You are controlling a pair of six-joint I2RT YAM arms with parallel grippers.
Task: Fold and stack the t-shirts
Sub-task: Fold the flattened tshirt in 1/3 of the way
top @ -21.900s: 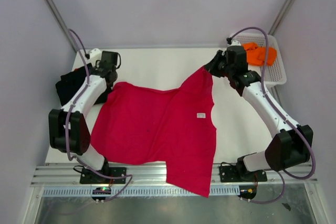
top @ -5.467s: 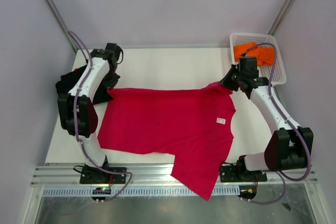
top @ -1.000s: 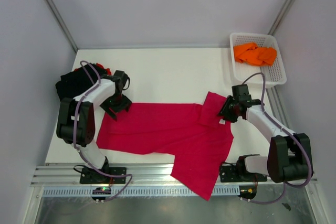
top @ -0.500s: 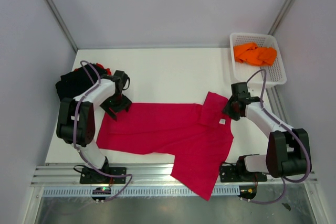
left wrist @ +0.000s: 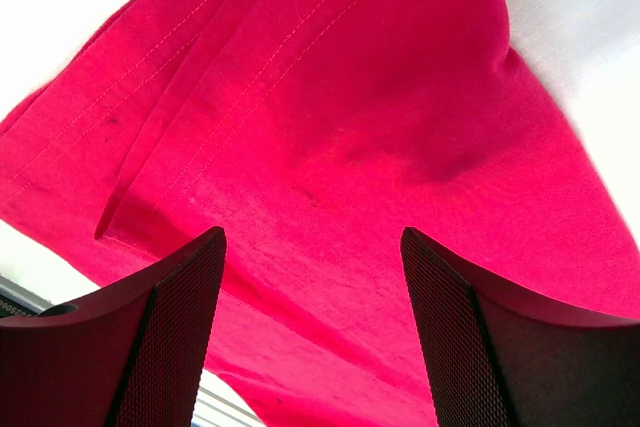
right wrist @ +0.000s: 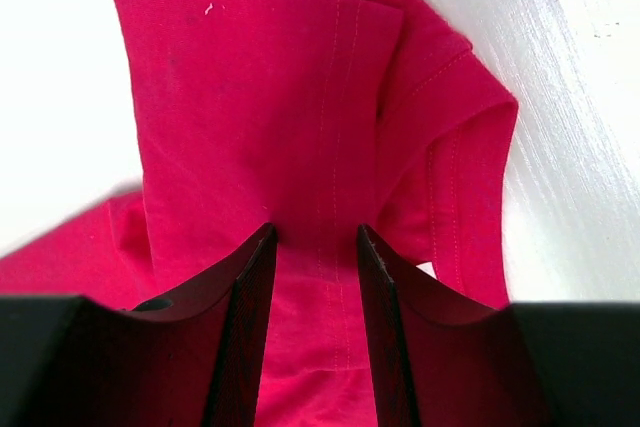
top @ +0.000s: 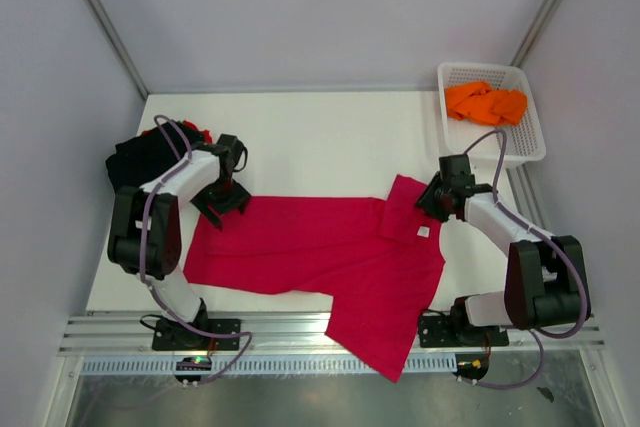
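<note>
A large crimson t-shirt [top: 320,247] lies spread across the table, its right sleeve [top: 400,209] folded in over the body next to a small white label [top: 423,231]. My right gripper [top: 430,200] hovers at that folded sleeve's right edge. In the right wrist view it [right wrist: 315,229] is open, and the cloth [right wrist: 250,97] lies flat beneath, not pinched. My left gripper [top: 222,209] is over the shirt's upper left corner. It [left wrist: 310,237] stands wide open above the cloth [left wrist: 330,117], holding nothing. A black t-shirt [top: 140,162] with a bit of red [top: 200,134] sits at the far left.
A white mesh basket [top: 530,152] at the back right holds orange cloth [top: 485,102]. The crimson shirt's lower part [top: 380,347] hangs over the table's near edge onto the metal rail. Grey walls close in both sides.
My right gripper has come down and laid the sleeve over the shirt's body. The shirt and my left arm have also moved.
</note>
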